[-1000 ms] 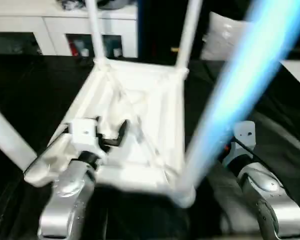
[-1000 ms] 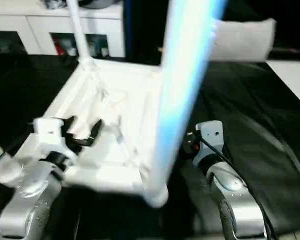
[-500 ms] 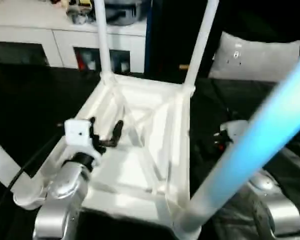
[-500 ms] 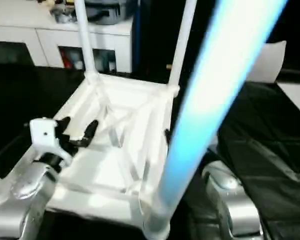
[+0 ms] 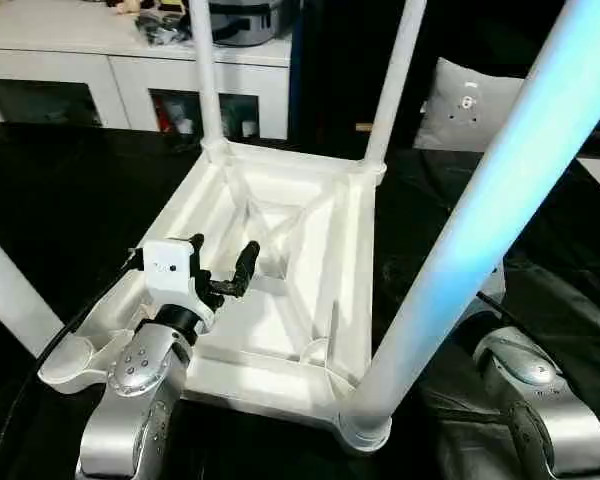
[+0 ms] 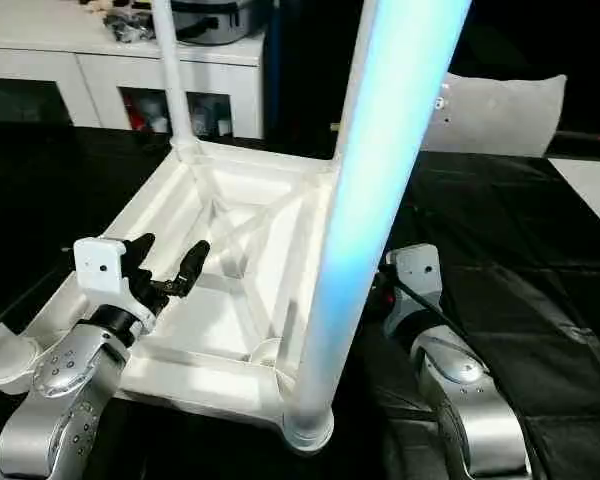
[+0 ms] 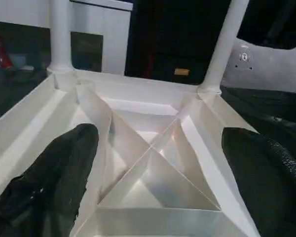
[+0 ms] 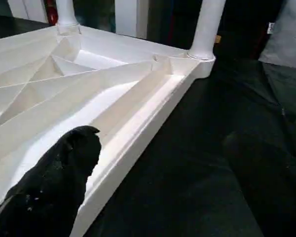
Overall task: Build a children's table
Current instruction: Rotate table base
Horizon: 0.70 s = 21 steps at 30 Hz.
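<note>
The children's table lies upside down on a black cloth, and its white ribbed top (image 5: 352, 262) faces up. Two far legs (image 5: 205, 70) (image 5: 396, 80) stand upright in their corner sockets. The near right leg (image 5: 480, 220) rises close to the camera. The near left leg (image 5: 5, 292) slants off to the left from its socket (image 5: 70, 362). My left gripper (image 5: 223, 250) hovers open over the near left part of the ribs, holding nothing. My right gripper (image 8: 160, 143) is low beside the top's right rim, open and holding nothing. One black finger (image 8: 59, 177) is over the rim. My right forearm (image 6: 450, 370) sits behind the near right leg.
A white cabinet (image 5: 100, 60) with clutter on top stands behind the far edge. A grey cushion (image 5: 470, 105) lies at the back right. Black cloth (image 5: 60, 200) spreads on all sides of the table top.
The head camera has tilted and steadied, so the whole picture has shifted. Both grippers stay open, and the table top and legs keep their places.
</note>
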Motion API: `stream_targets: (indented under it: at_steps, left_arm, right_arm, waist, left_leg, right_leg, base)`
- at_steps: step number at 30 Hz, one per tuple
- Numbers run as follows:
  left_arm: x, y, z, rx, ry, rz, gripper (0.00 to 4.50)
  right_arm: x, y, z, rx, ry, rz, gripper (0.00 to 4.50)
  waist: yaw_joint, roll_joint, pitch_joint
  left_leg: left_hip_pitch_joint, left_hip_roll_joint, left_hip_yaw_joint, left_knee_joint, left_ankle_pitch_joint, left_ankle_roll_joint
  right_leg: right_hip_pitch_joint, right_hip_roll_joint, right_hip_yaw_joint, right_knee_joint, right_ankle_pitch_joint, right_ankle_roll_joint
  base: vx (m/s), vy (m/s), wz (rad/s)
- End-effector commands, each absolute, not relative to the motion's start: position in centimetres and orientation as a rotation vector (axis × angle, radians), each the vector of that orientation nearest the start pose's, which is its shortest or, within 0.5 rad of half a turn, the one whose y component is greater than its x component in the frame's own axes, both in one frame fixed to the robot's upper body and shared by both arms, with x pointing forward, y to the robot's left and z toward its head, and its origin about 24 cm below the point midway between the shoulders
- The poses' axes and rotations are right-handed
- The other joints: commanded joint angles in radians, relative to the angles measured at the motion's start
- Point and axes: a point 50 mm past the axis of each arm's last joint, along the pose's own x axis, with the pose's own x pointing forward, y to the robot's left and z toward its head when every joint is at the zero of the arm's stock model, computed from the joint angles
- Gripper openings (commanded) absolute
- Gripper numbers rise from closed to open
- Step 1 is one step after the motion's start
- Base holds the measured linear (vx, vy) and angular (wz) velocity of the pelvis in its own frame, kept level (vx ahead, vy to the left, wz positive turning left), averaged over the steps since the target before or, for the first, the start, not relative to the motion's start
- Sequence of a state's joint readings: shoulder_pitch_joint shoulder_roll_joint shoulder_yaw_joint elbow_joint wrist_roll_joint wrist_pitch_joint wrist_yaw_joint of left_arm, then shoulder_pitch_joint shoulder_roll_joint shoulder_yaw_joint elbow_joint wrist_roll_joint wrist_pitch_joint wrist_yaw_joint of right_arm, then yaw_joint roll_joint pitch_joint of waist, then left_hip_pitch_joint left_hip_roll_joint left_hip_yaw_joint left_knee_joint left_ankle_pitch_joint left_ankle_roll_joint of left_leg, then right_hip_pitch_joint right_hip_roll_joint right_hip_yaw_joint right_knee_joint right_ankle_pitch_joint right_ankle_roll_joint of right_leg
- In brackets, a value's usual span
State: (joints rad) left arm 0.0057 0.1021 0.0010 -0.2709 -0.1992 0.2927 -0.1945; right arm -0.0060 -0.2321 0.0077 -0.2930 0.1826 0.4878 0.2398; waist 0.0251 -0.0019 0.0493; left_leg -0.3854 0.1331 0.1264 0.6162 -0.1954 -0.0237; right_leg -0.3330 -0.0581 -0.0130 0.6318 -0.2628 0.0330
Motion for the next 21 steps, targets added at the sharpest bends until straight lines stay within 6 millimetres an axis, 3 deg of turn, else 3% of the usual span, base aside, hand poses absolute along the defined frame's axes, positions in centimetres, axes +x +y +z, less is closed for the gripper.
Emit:
stream_targets:
  at_steps: [1, 2, 3, 4, 5, 6, 7, 8, 9, 10, 11, 12, 13, 14, 15, 16, 17, 18, 19, 20, 21]
  left_arm:
    - [24.92, 14.89, 7.82, -0.081, 0.019, -0.256, 4.41]
    - [24.88, 14.85, 7.75, -0.079, 0.025, -0.263, 4.41]
    - [24.84, 14.8, 7.78, -0.084, 0.018, -0.269, 4.41]
    - [24.82, 14.79, 7.79, -0.086, 0.015, -0.271, 4.41]
    - [24.82, 14.8, 7.75, -0.085, 0.019, -0.269, 4.41]
    - [24.91, 14.94, 7.63, -0.078, 0.035, -0.253, 4.41]
    - [24.99, 15.04, 7.59, -0.072, 0.039, -0.245, 4.41]
    - [25.12, 15.19, 7.56, -0.066, 0.041, -0.24, 4.41]
    - [25.14, 15.21, 7.55, -0.064, 0.041, -0.24, 4.41]
    - [25.16, 15.23, 7.55, -0.061, 0.042, -0.239, 4.41]
    - [25.16, 15.19, 7.55, -0.056, 0.043, -0.241, 4.41]
    - [25.13, 15.12, 7.53, -0.055, 0.042, -0.245, 4.41]
    - [25.13, 15.12, 7.53, -0.055, 0.042, -0.245, 4.41]
    - [25.12, 15.05, 7.5, -0.053, 0.043, -0.247, 4.41]
    - [25.12, 15.05, 7.5, -0.053, 0.043, -0.247, 4.41]
    - [25.14, 15.05, 7.44, -0.049, 0.047, -0.245, 4.41]
    - [25.17, 15.05, 7.41, -0.047, 0.047, -0.242, 4.41]
    - [25.18, 15.07, 7.39, -0.047, 0.047, -0.24, 4.41]
    - [25.19, 15.09, 7.35, -0.038, 0.047, -0.243, 4.41]
    - [25.18, 15.06, 7.31, -0.036, 0.049, -0.249, 4.41]
    - [25.14, 14.98, 7.27, -0.038, 0.051, -0.256, 4.41]
  right_arm:
    - [24.94, -16.64, 7.01, -0.049, 0.196, 0.295, 4.5]
    - [24.94, -16.64, 6.98, -0.049, 0.197, 0.295, 4.5]
    - [24.95, -16.63, 6.96, -0.048, 0.197, 0.295, 4.5]
    - [24.95, -16.63, 6.95, -0.048, 0.197, 0.295, 4.5]
    - [24.95, -16.61, 6.93, -0.048, 0.198, 0.294, 4.5]
    - [24.94, -16.57, 6.92, -0.047, 0.198, 0.294, 4.5]
    - [24.92, -16.55, 6.93, -0.047, 0.198, 0.294, 4.5]
    - [24.92, -16.51, 6.94, -0.045, 0.198, 0.293, 4.5]
    - [24.91, -16.5, 6.93, -0.045, 0.198, 0.293, 4.5]
    - [24.91, -16.49, 6.93, -0.045, 0.198, 0.292, 4.5]
    - [24.9, -16.5, 6.91, -0.044, 0.199, 0.292, 4.5]
    - [24.89, -16.49, 6.9, -0.045, 0.199, 0.291, 4.5]
    - [24.89, -16.49, 6.9, -0.045, 0.199, 0.291, 4.5]
    - [24.9, -16.5, 6.88, -0.045, 0.2, 0.292, 4.5]
    - [24.9, -16.5, 6.88, -0.045, 0.2, 0.292, 4.5]
    - [24.9, -16.49, 6.87, -0.046, 0.201, 0.292, 4.5]
    - [24.91, -16.5, 6.84, -0.048, 0.203, 0.293, 4.5]
    - [24.91, -16.49, 6.83, -0.05, 0.203, 0.294, 4.5]
    - [24.92, -16.5, 6.8, -0.051, 0.204, 0.294, 4.5]
    - [24.92, -16.49, 6.79, -0.052, 0.204, 0.294, 4.5]
    - [24.93, -16.49, 6.77, -0.053, 0.205, 0.294, 4.5]
  waist:
    - [-0.007, 0.003, -0.04]
    - [-0.006, 0.004, -0.042]
    - [-0.004, 0.008, -0.051]
    - [-0.003, 0.007, -0.059]
    - [0.002, 0.008, -0.085]
    - [0.006, 0.008, -0.101]
    - [0.01, 0.008, -0.112]
    - [0.012, 0.006, -0.104]
    - [0.009, 0.005, -0.094]
    - [0.011, 0.008, -0.085]
    - [0.006, 0.013, -0.054]
    - [-0.015, 0.016, -0.017]
    - [-0.03, 0.025, 0.0]
    - [0.017, 0.057, -0.004]
    - [0.095, 0.054, -0.013]
    - [0.1, 0.042, -0.033]
    - [0.025, -0.08, -0.068]
    - [0.057, -0.022, -0.026]
    - [0.044, -0.038, 0.004]
    - [0.064, -0.025, -0.002]
    - [0.062, 0.004, -0.046]
  left_leg:
    - [0.015, 0.08, -0.033, -0.107, -0.356, -0.068]
    - [0.011, 0.08, -0.033, -0.105, -0.308, -0.059]
    - [0.001, 0.078, -0.03, -0.094, -0.127, -0.026]
    - [-0.003, 0.075, -0.027, -0.082, 0.002, 0.005]
    - [-0.009, 0.057, -0.019, -0.041, 0.331, 0.089]
    - [-0.023, 0.028, -0.008, -0.021, 0.485, 0.162]
    - [-0.029, 0.022, -0.008, -0.012, 0.514, 0.189]
    - [-0.052, 0.024, 0.003, -0.019, 0.338, 0.224]
    - [-0.055, 0.03, 0.005, -0.031, 0.185, 0.217]
    - [-0.045, 0.041, 0.005, -0.037, -0.003, 0.195]
    - [0.001, 0.063, -0.002, -0.045, -0.426, 0.082]
    - [0.047, 0.071, -0.024, -0.038, -0.708, -0.058]
    - [0.057, 0.074, -0.035, -0.063, -0.843, -0.117]
    - [-0.103, 0.11, -0.008, -0.242, -1.041, -0.162]
    - [-0.157, 0.047, 0.108, -0.255, -1.003, -0.19]
    - [-0.15, 0.053, 0.124, -0.236, -0.846, -0.172]
    - [0.041, 0.05, 0.031, 0.115, -0.311, -0.133]
    - [-0.015, 0.02, -0.025, 0.132, -0.051, -0.015]
    - [-0.062, 0.003, -0.046, 0.146, -0.036, -0.005]
    - [-0.018, 0.024, -0.065, 0.094, -0.058, -0.058]
    - [0.048, 0.076, -0.057, -0.012, -0.172, -0.083]
  right_leg:
    - [-0.003, -0.075, 0.038, -0.092, -0.169, -0.146]
    - [-0.004, -0.074, 0.038, -0.09, -0.11, -0.151]
    - [-0.005, -0.068, 0.035, -0.075, 0.107, -0.178]
    - [-0.007, -0.062, 0.029, -0.061, 0.261, -0.199]
    - [-0.022, -0.038, 0.009, -0.026, 0.596, -0.238]
    - [-0.034, -0.028, -0.005, -0.022, 0.758, -0.259]
    - [-0.037, -0.026, -0.006, -0.017, 0.804, -0.264]
    - [-0.062, -0.043, -0.013, -0.039, 0.678, -0.281]
    - [-0.065, -0.054, -0.015, -0.06, 0.508, -0.29]
    - [-0.066, -0.066, -0.014, -0.079, 0.283, -0.294]
    - [-0.074, -0.079, -0.017, -0.11, -0.283, -0.25]
    - [-0.11, -0.068, -0.045, -0.153, -0.66, -0.103]
    - [-0.113, -0.039, -0.087, -0.164, -0.723, -0.034]
    - [0.058, 0.0, -0.11, 0.124, -0.463, -0.051]
    - [0.087, 0.039, -0.144, 0.161, -0.262, -0.068]
    - [0.097, 0.011, -0.086, 0.163, -0.359, -0.064]
    - [-0.098, -0.165, 0.021, -0.083, -0.892, -0.001]
    - [-0.069, -0.166, 0.125, -0.173, -1.076, -0.047]
    - [-0.02, -0.169, 0.111, -0.163, -1.002, -0.082]
    - [-0.011, -0.144, 0.057, -0.119, -0.815, -0.132]
    - [-0.025, -0.054, 0.017, -0.05, -0.436, -0.16]
  base:
    - [0.0, 0.0, 0.0]
    - [0.0, 0.0, 0.0]
    - [0.0, 0.0, 0.0]
    - [0.0, 0.0, 0.0]
    - [0.0, 0.0, 0.0]
    - [0.0, 0.0, 0.0]
    - [-0.066, -0.006, 0.02]
    - [-0.066, -0.006, 0.02]
    - [-0.103, -0.001, 0.02]
    - [-0.129, 0.011, 0.02]
    - [-0.129, 0.011, 0.02]
    - [-0.172, 0.035, -0.05]
    - [-0.129, 0.036, -0.16]
    - [-0.129, 0.036, -0.16]
    - [-0.11, 0.036, 0.02]
    - [-0.114, -0.085, 0.07]
    - [-0.114, -0.085, 0.07]
    - [-0.046, -0.135, 0.12]
    - [0.0, 0.0, 0.0]
    - [0.0, 0.0, 0.0]
    - [-0.083, 0.044, 0.12]
